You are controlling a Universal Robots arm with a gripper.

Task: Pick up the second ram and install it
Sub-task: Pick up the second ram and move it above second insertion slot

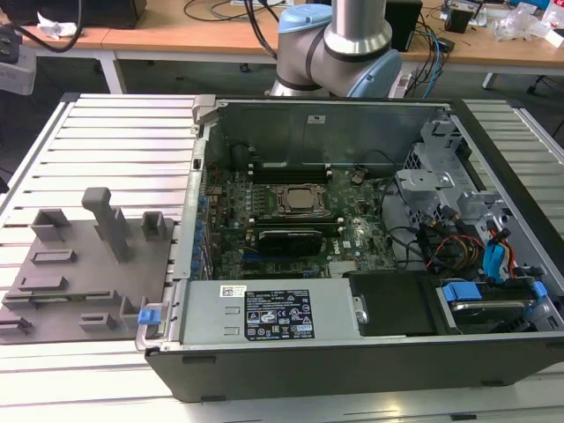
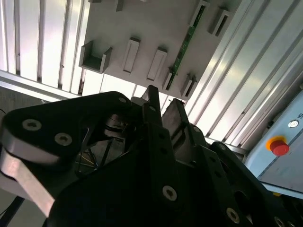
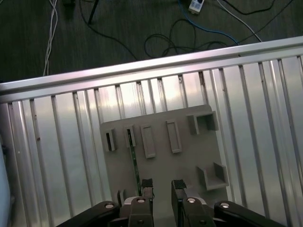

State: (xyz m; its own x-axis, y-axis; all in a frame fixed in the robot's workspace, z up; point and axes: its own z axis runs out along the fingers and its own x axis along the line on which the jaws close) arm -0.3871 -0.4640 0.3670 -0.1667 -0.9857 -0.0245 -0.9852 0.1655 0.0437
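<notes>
Hovering above the grey holder (image 3: pixel 161 142), the end effector (image 3: pixel 162 189) has its jaws apart with nothing between them. In the first wrist view you can see the holder's surface straight through the gap.

The second ram (image 3: pixel 134 161) stands on edge in one of the holder's narrow slots, a thin green strip. In the second wrist view it runs across the holder as the same slim green line (image 2: pixel 183 45), well beyond the end effector (image 2: pixel 163 106). It lines up closer to one of the fingers (image 3: pixel 147 189) than to the gap, and nothing is touching it. As I read it, the pick-up has not been made: the end effector is over the right place but has not closed on the stick.

The holder lies flat on the ribbed metal table (image 3: pixel 57 142). In the exterior view the open computer case (image 1: pixel 352 370) sits beside it, toward the exterior view's right, and the arm (image 1: pixel 339 40) rises behind the case. The motherboard (image 1: pixel 352 238) lies exposed inside, with the memory slots (image 1: pixel 286 167) just beside the processor socket (image 1: pixel 300 199). I cannot tell from here whether a first stick is already seated. For this stick, both the grasp and the installation remain to be done.
</notes>
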